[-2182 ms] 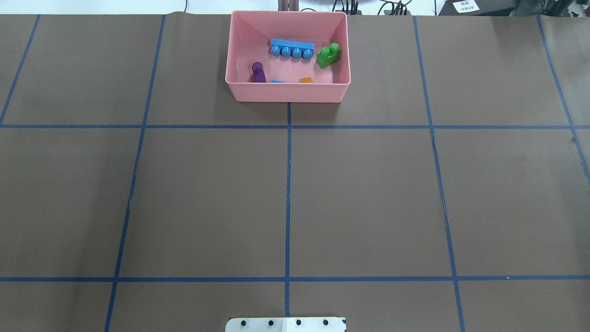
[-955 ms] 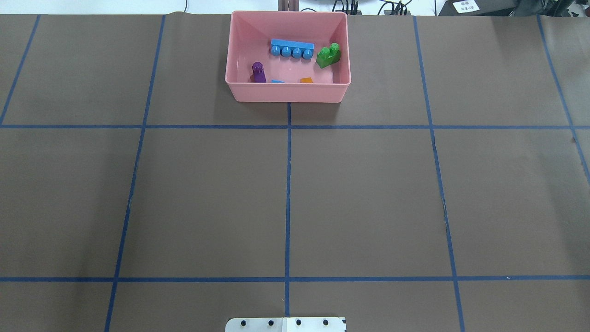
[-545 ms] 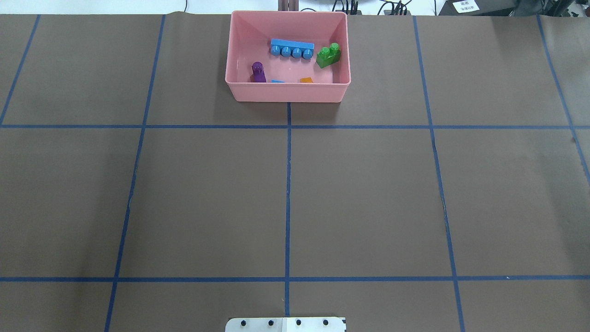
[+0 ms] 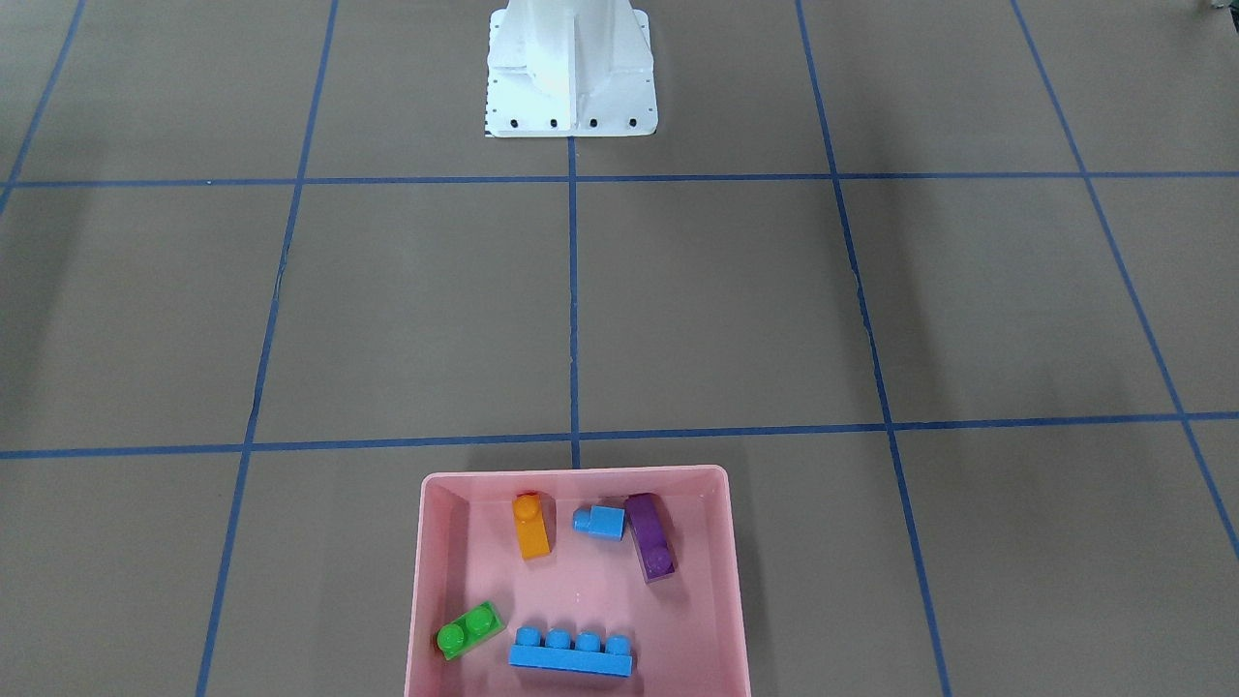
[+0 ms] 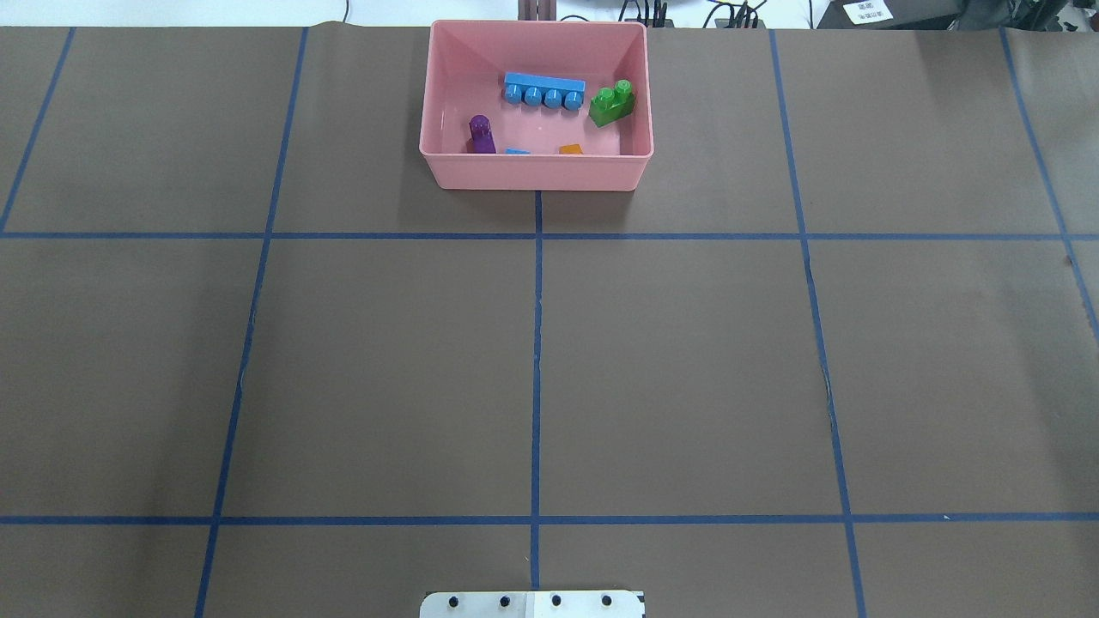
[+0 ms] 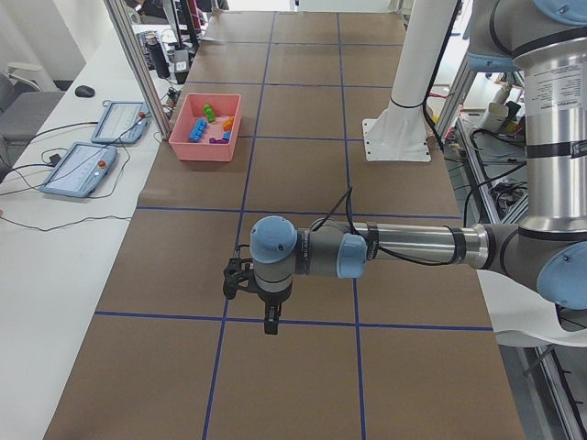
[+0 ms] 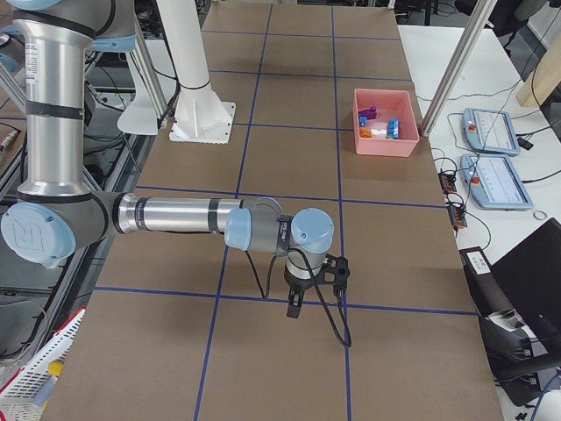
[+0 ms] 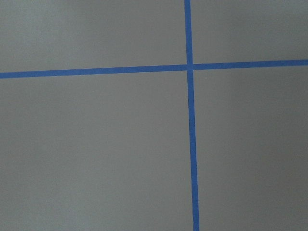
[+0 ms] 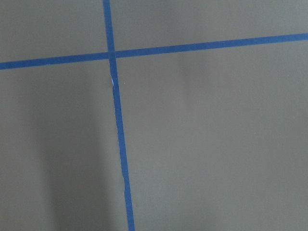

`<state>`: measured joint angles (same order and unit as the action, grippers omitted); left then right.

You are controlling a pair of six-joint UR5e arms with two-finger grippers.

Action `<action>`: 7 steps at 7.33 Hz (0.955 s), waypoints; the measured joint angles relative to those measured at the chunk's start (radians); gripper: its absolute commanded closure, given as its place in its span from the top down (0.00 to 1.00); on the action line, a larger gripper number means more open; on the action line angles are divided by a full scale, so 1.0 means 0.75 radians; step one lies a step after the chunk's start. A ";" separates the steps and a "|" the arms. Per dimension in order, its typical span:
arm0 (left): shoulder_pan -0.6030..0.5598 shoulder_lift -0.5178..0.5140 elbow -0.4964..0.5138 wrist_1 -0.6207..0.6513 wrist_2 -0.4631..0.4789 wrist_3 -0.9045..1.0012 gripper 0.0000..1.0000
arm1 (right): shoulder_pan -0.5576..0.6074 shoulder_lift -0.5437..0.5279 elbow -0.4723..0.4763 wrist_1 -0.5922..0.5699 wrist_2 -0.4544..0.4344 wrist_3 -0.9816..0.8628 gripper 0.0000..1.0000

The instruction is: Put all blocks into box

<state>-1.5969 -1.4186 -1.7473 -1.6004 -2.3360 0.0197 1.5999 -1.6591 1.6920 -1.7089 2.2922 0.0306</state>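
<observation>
The pink box [image 4: 571,472] stands at the table's far middle edge and also shows in the overhead view [image 5: 537,172]. Inside it lie the orange block [image 4: 531,528], the small blue block [image 4: 602,521], the purple block [image 4: 650,537], the green block [image 4: 468,629] and the long blue block [image 4: 571,653]. My left gripper [image 6: 269,323] hangs over bare table far from the box, seen only in the exterior left view. My right gripper [image 7: 293,309] hangs likewise, seen only in the exterior right view. I cannot tell whether either is open or shut.
The brown table mat carries a grid of blue tape lines [image 5: 537,360]. The white robot base [image 4: 571,68] stands at the near middle edge. Both wrist views show only mat and tape. Tablets [image 6: 78,170] lie on the bench beyond the table.
</observation>
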 measured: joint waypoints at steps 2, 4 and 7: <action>0.000 0.006 -0.001 -0.002 0.000 0.000 1.00 | 0.000 -0.001 -0.001 0.000 0.012 0.000 1.00; 0.000 0.007 -0.010 -0.001 0.000 -0.001 1.00 | 0.000 -0.003 -0.001 -0.001 0.039 0.000 1.00; -0.001 0.009 -0.018 0.000 0.000 -0.002 1.00 | 0.000 -0.004 -0.001 0.002 0.046 0.000 1.00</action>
<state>-1.5979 -1.4118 -1.7610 -1.6000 -2.3363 0.0184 1.6000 -1.6617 1.6910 -1.7075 2.3268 0.0307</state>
